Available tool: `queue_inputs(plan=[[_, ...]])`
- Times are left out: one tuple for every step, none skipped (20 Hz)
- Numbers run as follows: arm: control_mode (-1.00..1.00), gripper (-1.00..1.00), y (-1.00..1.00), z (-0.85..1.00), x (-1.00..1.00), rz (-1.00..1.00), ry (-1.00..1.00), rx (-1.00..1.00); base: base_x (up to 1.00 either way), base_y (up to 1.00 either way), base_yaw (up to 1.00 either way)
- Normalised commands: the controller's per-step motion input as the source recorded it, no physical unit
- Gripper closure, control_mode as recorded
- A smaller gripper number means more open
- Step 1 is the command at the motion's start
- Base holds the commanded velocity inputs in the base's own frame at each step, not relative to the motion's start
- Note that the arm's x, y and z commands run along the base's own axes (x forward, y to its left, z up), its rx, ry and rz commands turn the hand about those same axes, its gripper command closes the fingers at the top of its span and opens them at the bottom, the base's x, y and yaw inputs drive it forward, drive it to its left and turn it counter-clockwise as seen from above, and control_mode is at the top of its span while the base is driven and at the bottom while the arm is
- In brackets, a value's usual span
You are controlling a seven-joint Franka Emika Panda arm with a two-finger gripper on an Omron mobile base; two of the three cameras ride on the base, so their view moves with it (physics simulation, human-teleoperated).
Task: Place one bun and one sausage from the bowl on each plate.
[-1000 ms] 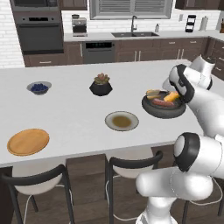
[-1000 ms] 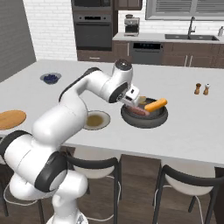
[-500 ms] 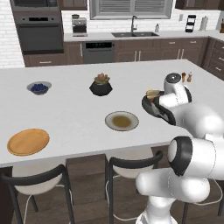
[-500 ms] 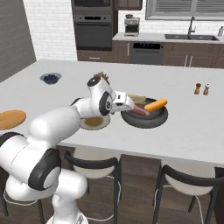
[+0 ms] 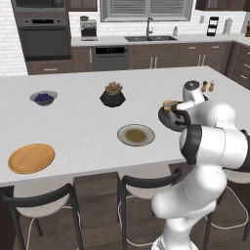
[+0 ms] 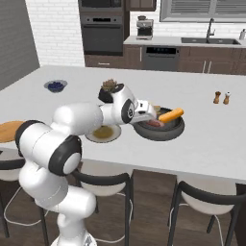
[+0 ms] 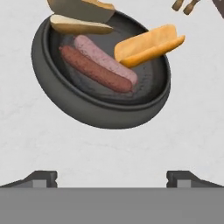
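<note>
- Gripper [image 7: 112,177] hovered low over the white counter [image 5: 83,122], its two dark fingertips spread wide apart at the bottom of the hand view, nothing between them and nothing touched.
- Just beyond the tips in the hand view sat the dark bowl [image 7: 52,83], apart from the fingers, with bare counter between.
- Inside the bowl, left to right: a darker sausage [image 7: 94,70] lying against a paler pink sausage [image 7: 103,57], then an orange bun [image 7: 148,46] leaning up over the bowl's right rim.
- A second bun [image 7: 78,27] rested on the bowl's far left edge, with another bun-like piece [image 7: 81,8] above it, cut off by the frame.
- From the left base view, going left to right along the counter: the wooden plate [image 5: 31,158] near the front edge, a small bowl of blueberries [image 5: 43,98] farther back, a black plant pot [image 5: 113,96], then the pale grey plate [image 5: 136,135] with its brownish centre, bare.
- Both plates lay well apart from each other; the grey plate was the one nearer the bowl.
- From the right base view the arm's wrist [image 6: 129,109] hung between the grey plate and the bowl, partly hiding the bowl's left rim.
- Far right on the counter stood two small shakers [image 6: 222,98], well apart from the bowl.
</note>
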Motion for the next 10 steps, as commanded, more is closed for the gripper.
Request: queue_inputs(plan=[[-1.00,-1.00,0.00,0.00,0.35,0.00,0.00,0.00,0.00,0.00,0.00],[-1.00,-1.00,0.00,0.00,0.39,0.00,0.05,0.00,0.00,0.00,0.00],[-1.00,-1.00,0.00,-0.26,0.34,0.00,0.06,-0.02,0.00,0.00,0.00],[-1.00,-1.00,0.00,-0.34,0.34,0.00,0.08,-0.03,0.00,0.00,0.00],[-1.00,-1.00,0.00,-0.37,0.33,0.00,0.12,-0.04,0.00,0.00,0.00],[-1.00,-1.00,0.00,-0.22,0.54,0.00,0.13,0.00,0.00,0.00,0.00],[-1.00,-1.00,0.00,-0.06,0.69,0.00,0.18,0.00,0.00,0.00,0.00],[-1.00,-1.00,0.00,-0.13,0.76,0.00,0.25,0.00,0.00,0.00,0.00],[-1.00,-1.00,-0.02,-0.06,0.77,0.00,0.25,0.00,0.00,0.00,0.00],[-1.00,-1.00,-0.09,-0.07,0.64,0.00,0.22,0.00,0.00,0.00,0.00]])
